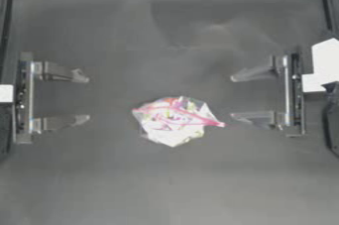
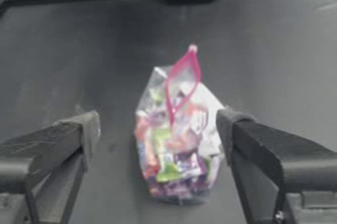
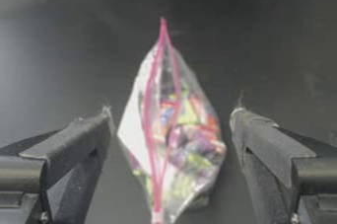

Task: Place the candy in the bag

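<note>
Top view: the bag (image 1: 175, 120) lies mid-table between the left gripper (image 1: 83, 97) and right gripper (image 1: 233, 97), both spread wide, grasping nothing.

Bag (image 1: 175, 120): clear, glossy plastic film, crinkled, with a smooth pink-red plastic seal strip (image 3: 158, 119). Table (image 1: 99, 179) beneath the bag: dark, matt, smooth. Gripper fingers (image 2: 260, 154) beside the bag: dark, matt, hard plastic look.

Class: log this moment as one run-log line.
bag: mid-table, untouched | loose candy: none visible | left gripper: open, left of bag | right gripper: open, right of bag
</note>
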You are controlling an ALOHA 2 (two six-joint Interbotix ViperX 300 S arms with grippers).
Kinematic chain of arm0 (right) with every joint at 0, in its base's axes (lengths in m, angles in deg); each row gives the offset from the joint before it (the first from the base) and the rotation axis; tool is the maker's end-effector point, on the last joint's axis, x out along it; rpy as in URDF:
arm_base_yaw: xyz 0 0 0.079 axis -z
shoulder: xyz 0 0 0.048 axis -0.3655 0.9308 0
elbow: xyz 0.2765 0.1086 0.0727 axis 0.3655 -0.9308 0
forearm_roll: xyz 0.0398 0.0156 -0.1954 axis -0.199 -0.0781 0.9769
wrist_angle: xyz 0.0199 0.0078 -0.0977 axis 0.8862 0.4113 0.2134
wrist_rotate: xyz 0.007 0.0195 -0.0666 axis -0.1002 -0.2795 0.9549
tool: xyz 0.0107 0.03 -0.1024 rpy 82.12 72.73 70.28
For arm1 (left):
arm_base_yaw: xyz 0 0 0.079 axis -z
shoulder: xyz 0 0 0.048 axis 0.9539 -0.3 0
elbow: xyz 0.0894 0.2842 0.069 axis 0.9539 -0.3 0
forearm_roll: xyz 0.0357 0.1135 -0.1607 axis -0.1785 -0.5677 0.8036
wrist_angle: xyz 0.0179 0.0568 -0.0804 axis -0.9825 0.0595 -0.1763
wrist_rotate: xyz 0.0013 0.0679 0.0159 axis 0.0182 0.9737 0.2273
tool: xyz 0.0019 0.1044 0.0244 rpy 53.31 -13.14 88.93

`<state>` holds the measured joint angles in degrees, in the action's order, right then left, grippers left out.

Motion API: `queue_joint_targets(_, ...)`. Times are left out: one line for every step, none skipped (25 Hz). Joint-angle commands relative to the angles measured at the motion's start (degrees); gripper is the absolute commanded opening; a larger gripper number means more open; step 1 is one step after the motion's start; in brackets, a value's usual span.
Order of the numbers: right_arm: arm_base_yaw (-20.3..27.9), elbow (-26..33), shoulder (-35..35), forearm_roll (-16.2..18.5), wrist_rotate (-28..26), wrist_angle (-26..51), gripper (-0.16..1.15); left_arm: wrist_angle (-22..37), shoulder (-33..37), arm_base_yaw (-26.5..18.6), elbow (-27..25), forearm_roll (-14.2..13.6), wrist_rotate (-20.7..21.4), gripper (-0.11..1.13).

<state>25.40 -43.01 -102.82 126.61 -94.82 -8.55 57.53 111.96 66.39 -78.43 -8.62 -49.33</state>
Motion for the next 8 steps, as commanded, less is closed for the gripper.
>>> queue_joint_targets(0.0,0.2,-1.1,0.2,0.1,-0.1,0.99,0.4,1.4,0.0,0.4,0.1,0.0,1.0)
queue_joint_targets(0.0,0.0,-1.4,0.2,0.1,-0.1,0.99,0.6,1.8,0.0,0.3,0.1,-0.1,1.0)
queue_joint_targets(0.0,-0.2,-1.7,0.2,0.0,-0.1,1.0,0.8,2.2,0.0,0.3,0.2,-0.1,1.0)
queue_joint_targets(0.0,-0.4,-1.8,0.1,0.0,-0.2,0.99,1.0,2.5,0.0,0.3,0.2,-0.1,1.0)
queue_joint_targets(0.0,-0.4,-2.0,0.2,0.0,-0.2,0.99,1.1,2.8,0.0,0.3,0.1,-0.1,1.0)
queue_joint_targets(0.0,-0.5,-2.1,0.2,0.1,-0.3,0.99,1.1,3.1,0.0,0.3,0.1,-0.1,1.0)
queue_joint_targets(0.0,-0.5,-2.1,0.2,0.1,-0.3,0.99,1.1,3.3,0.0,0.3,0.1,-0.1,1.0)
queue_joint_targets(0.0,-0.6,-2.2,0.3,0.1,-0.3,0.99,1.1,3.4,0.0,0.2,0.1,-0.1,1.0)
